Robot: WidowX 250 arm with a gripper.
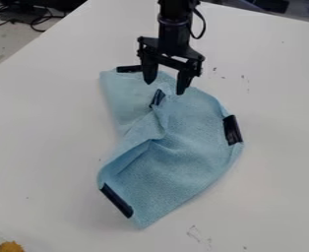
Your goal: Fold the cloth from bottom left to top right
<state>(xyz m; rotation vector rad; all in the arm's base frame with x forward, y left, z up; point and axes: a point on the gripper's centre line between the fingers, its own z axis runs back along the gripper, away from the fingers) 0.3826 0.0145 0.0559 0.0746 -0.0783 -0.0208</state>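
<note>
End effector (165, 88) hangs wide open over the blue cloth (190, 152), gripping nothing.

Cloth (190, 130) on table (45, 128), approx. ctr. Gripper (164, 87) over cloth's far end; can't tell if touching. Four strips on cloth: far-L strip (128, 69) at far edge, just L of gripper; mid strip (157, 98) below gripper in view, btwn. far-L & R strips; R strip (232, 130) along R edge; near-L strip (116, 201) along near-L edge. Cables (35, 20) beyond table, far L. Small obj. (11, 246) in near-L corner of view, well apart from cloth.
</note>
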